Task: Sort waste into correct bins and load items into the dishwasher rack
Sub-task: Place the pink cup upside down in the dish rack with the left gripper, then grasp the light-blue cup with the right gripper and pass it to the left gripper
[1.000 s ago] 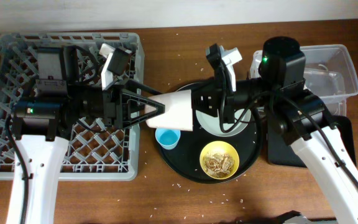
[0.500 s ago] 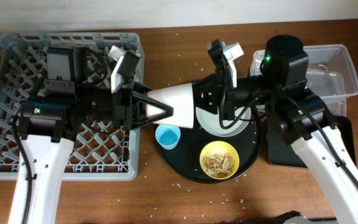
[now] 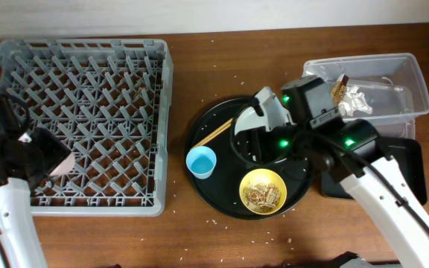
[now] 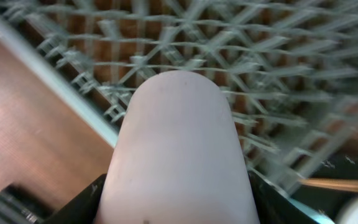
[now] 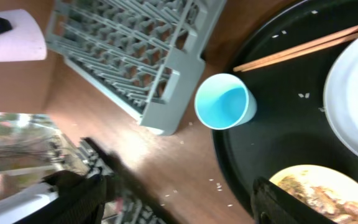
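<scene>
My left gripper (image 4: 179,208) is shut on the pink cup (image 4: 179,155), which fills the left wrist view above the dishwasher rack (image 4: 291,74). Overhead, the pink cup (image 3: 51,154) hangs over the rack's (image 3: 80,74) front left part. My right gripper (image 5: 179,199) stands open with nothing between its fingers, high over the round black tray's middle. Ahead of it sit the light blue cup (image 5: 224,102), the chopsticks (image 5: 303,46), the pale plate (image 5: 356,93) and the yellow bowl (image 5: 325,193) of food scraps. Overhead, the right gripper (image 3: 258,138) hides most of the plate.
The round black tray (image 3: 214,195) carries the blue cup (image 3: 201,161), the yellow bowl (image 3: 264,190) and the chopsticks (image 3: 218,132). The clear tub (image 3: 401,71) at the back right holds a wrapper (image 3: 339,88) and tissue (image 3: 360,97). The shallow black tray (image 3: 412,160) lies beside it. Rice grains dot the table.
The right gripper has opened and let go of the pink cup. The left arm has carried the cup left, from over the round tray to the rack's front left.
</scene>
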`<state>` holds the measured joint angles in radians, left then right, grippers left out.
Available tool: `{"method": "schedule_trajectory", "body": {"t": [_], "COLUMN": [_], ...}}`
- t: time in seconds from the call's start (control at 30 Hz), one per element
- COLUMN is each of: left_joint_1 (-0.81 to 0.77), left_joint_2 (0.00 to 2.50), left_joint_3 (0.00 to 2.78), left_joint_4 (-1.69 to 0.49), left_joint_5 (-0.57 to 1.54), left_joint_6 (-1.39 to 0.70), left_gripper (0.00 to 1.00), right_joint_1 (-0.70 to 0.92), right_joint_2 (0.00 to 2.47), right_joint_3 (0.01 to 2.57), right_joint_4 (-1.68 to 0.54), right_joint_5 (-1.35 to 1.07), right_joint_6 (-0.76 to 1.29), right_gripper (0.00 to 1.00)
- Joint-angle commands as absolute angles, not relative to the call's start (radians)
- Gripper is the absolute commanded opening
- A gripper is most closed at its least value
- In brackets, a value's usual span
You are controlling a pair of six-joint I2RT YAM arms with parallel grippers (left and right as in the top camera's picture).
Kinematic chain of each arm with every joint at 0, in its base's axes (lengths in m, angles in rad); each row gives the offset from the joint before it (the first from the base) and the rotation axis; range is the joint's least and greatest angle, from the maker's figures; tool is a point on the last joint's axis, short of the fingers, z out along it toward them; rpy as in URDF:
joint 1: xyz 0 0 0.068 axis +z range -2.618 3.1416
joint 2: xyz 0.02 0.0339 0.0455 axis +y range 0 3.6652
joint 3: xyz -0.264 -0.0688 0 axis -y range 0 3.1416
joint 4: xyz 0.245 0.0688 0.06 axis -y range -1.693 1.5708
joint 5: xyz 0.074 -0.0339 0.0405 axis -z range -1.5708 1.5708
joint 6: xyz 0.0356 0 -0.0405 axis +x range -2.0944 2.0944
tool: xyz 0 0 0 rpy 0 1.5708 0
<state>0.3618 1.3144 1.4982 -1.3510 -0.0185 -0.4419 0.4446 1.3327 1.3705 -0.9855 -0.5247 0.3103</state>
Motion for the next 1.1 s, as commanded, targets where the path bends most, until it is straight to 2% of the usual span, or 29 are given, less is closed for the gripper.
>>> {"method": "schedule_trajectory", "body": {"t": [0.0, 0.1, 0.27, 0.3, 0.43, 0.57, 0.6, 0.63, 0.67, 0.83, 0.97, 1.07], "left_joint_1": [0.369, 0.369, 0.369, 0.369, 0.369, 0.369, 0.369, 0.369, 0.369, 0.369, 0.369, 0.345], "left_joint_2": [1.320, 1.353, 1.401, 1.401, 1.402, 1.404, 1.404, 1.404, 1.404, 1.404, 1.403, 1.388], "left_joint_3": [1.356, 1.235, 1.186, 1.147, 1.018, 0.982, 0.982, 0.982, 0.982, 1.117, 1.375, 1.468], "left_joint_4": [-1.275, -1.202, -1.200, -1.178, -1.013, -0.998, -1.000, -0.999, -0.999, -1.108, -1.273, -1.285], "left_joint_5": [-0.128, -0.067, -0.099, -0.125, -0.136, -0.129, -0.133, -0.132, -0.132, -0.102, 0.098, 0.358], "left_joint_6": [-0.534, -0.538, -0.558, -0.586, -0.591, -0.595, -0.595, -0.595, -0.594, -0.578, -0.442, -0.250], "left_gripper": [0.52, 0.52, 0.52, 0.59, 0.60, 0.60, 0.64, 0.93, 0.99, 0.99, 0.99, 0.99], "right_joint_1": [0.486, 0.486, 0.486, 0.486, 0.486, 0.486, 0.486, 0.486, 0.486, 0.486, 0.497, 0.529], "right_joint_2": [1.333, 1.333, 1.333, 1.333, 1.333, 1.333, 1.333, 1.333, 1.333, 1.333, 1.369, 1.453], "right_joint_3": [1.373, 1.373, 1.373, 1.373, 1.373, 1.373, 1.373, 1.373, 1.373, 1.373, 1.365, 1.316], "right_joint_4": [-0.989, -0.995, -1.003, -1.003, -1.003, -1.021, -1.021, -1.023, -1.024, -1.054, -1.089, -1.053], "right_joint_5": [-0.429, -0.429, -0.428, -0.429, -0.428, -0.428, -0.428, -0.428, -0.428, -0.353, -0.329, -0.317], "right_joint_6": [0.297, 0.297, 0.297, 0.297, 0.296, 0.296, 0.296, 0.296, 0.296, 0.296, 0.305, 0.350], "right_gripper": [0.75, 0.76, 0.76, 0.76, 0.76, 0.77, 0.76, 0.76, 0.77, 0.77, 0.76, 0.70]}}
